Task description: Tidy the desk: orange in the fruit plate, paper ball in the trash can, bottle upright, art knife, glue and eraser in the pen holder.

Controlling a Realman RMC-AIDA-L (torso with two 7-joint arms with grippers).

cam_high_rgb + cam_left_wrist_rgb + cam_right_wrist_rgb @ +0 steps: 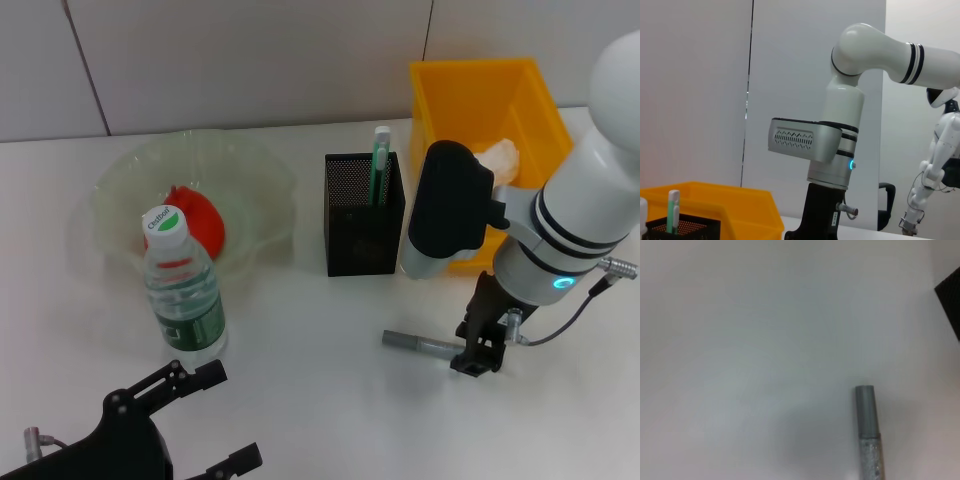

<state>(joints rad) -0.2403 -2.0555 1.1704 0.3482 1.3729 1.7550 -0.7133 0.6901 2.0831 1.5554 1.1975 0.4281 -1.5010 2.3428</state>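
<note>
My right gripper [478, 362] is down at the white surface [330, 400], in front of the yellow trash can [440, 100] and well to the right of the pen holder [364, 214]. Its black fingers [470, 361] stand at the pale end of the glue [420, 344], which lies flat on the surface with its grey cap pointing back toward the pen holder's side. I cannot tell whether the fingers have closed on the stick or only stand around it. From my right wrist, the glue's [868, 432] grey cap and glittery pale body show against the bare surface, and none of my own fingers appear there.

My left gripper [215, 415] is raised above the near edge of the surface, in front of the bottle [183, 294], its two fingers spread apart and holding nothing.

The bottle stands upright just in front of the fruit plate [120, 190]. Its cap carries small writing I cannot read with confidence, and the green label's print is too fine to make out. The orange [200, 222] lies in the fruit plate, partly behind the bottle. The art knife [380, 165] stands upright inside the pen holder, its top above the rim. A crumpled paper ball [500, 157] rests in the trash can, beside the pen holder.
</note>
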